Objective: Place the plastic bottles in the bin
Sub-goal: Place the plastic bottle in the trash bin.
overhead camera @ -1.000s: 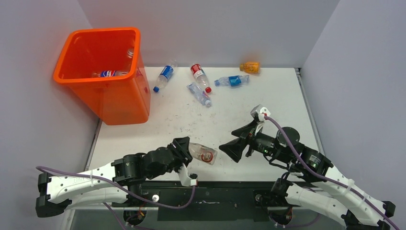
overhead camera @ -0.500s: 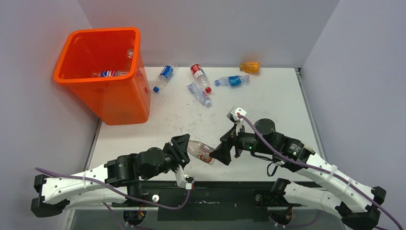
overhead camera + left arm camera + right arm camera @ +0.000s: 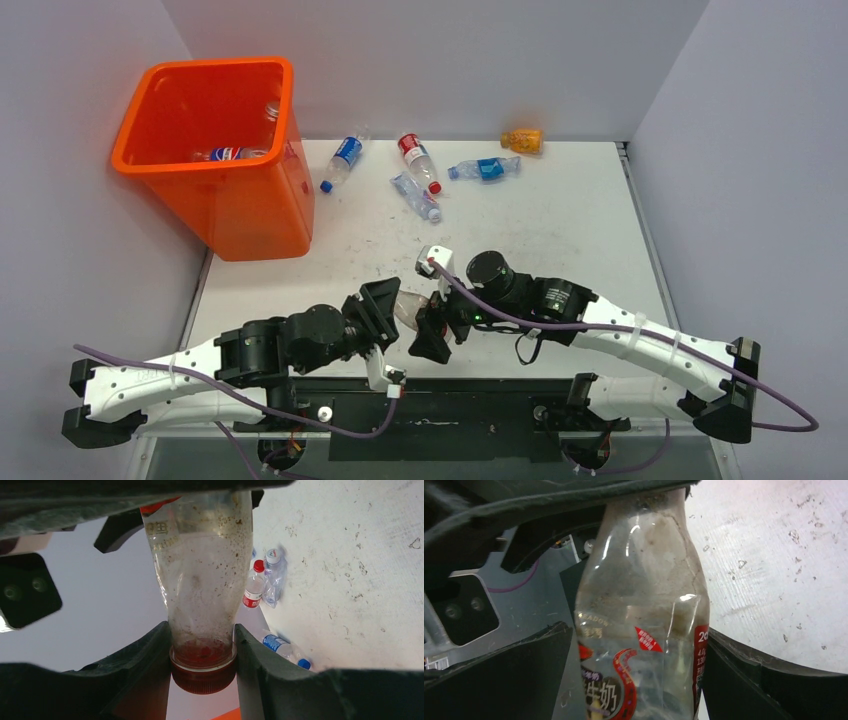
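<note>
Bottles [image 3: 232,153] lie in the orange bin [image 3: 215,215] at the far left of the counter [image 3: 560,230]. Near the front edge, the left tool [image 3: 388,318] is clamped on the neck of a clear red-capped bottle [image 3: 412,305], just above its cap. Right of it, the right tool [image 3: 429,328] stands spread wide, its fingers [image 3: 764,690] flanking that bottle's labelled body; whether they touch it I cannot tell. Along the far edge lie five loose bottles [image 3: 417,160], the orange one [image 3: 523,141] farthest right.
</note>
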Controlling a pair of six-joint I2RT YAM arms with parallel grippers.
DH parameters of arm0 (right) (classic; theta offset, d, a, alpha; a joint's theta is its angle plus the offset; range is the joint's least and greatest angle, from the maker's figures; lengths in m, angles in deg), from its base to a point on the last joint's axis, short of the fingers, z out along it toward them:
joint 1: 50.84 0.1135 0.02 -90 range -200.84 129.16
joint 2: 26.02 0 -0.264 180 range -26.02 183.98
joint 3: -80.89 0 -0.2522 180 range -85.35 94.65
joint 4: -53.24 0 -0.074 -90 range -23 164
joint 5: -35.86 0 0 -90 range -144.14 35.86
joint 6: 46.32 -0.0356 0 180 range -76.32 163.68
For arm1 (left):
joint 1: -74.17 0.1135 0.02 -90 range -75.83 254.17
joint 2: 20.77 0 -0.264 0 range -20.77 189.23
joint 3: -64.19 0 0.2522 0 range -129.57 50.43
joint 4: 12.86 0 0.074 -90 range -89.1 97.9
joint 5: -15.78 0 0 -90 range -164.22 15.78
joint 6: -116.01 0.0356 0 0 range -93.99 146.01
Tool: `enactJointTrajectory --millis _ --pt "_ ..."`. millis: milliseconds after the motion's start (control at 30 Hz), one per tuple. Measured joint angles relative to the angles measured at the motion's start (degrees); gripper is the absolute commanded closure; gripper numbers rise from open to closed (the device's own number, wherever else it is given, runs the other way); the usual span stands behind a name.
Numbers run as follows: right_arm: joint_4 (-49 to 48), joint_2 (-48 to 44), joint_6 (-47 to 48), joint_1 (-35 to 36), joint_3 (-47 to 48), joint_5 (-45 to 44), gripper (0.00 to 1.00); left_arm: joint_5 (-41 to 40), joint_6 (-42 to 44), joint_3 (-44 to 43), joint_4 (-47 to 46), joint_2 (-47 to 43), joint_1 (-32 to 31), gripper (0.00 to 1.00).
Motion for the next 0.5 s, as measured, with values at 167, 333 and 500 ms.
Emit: enactJointTrajectory --millis 167,333,500 --pt "0.9 1.6 0.2 1.0 0.0 -3.3 0.37 0.0 0.3 -0.1 0.6 0.1 -0.2 1.0" --pt "0.7 0.9 0.6 1.2 0.0 -5.4 0.67 -0.5 0.1 -0.1 0.8 0.1 -0.2 0.76" --pt "0.8 -0.1 1.4 1.4 0.0 -6.5 0.75 -0.5 -1.3 -0.2 0.1 0.2 -0.3 0.04"
